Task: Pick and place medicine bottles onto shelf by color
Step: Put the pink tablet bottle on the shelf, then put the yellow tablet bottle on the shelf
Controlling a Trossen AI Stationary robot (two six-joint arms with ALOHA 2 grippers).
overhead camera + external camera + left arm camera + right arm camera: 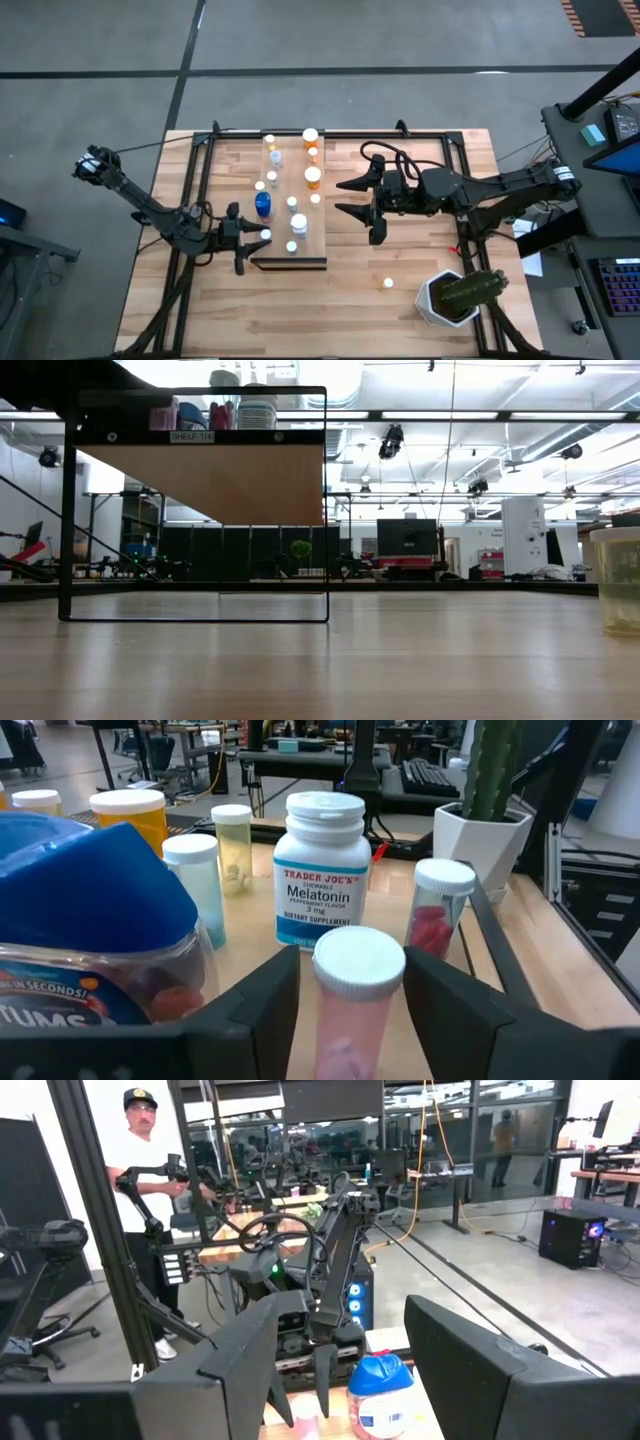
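The shelf (pixel 300 215) is a pale board raised on a black frame in the middle of the table. Several medicine bottles stand on it: orange ones (pixel 313 178), a blue one (pixel 263 205) and white-capped ones. My left gripper (pixel 352 972) is at the shelf's left near corner, level and open. Its fingers stand on either side of a pink bottle with a white cap (pixel 358 990), which stands upright on the shelf. In the high view this gripper (pixel 250 238) sits beside that cap (pixel 265 235). My right gripper (pixel 362 205) hangs open and holds nothing, right of the shelf.
Close ahead of the left fingers stand a white Melatonin bottle (pixel 322 870), a blue-capped Tums bottle (pixel 90 920) and a clear bottle of red pills (pixel 438 910). One small white-capped bottle (pixel 388 283) stands on the table. A white pot with a cactus (pixel 455 295) stands near right.
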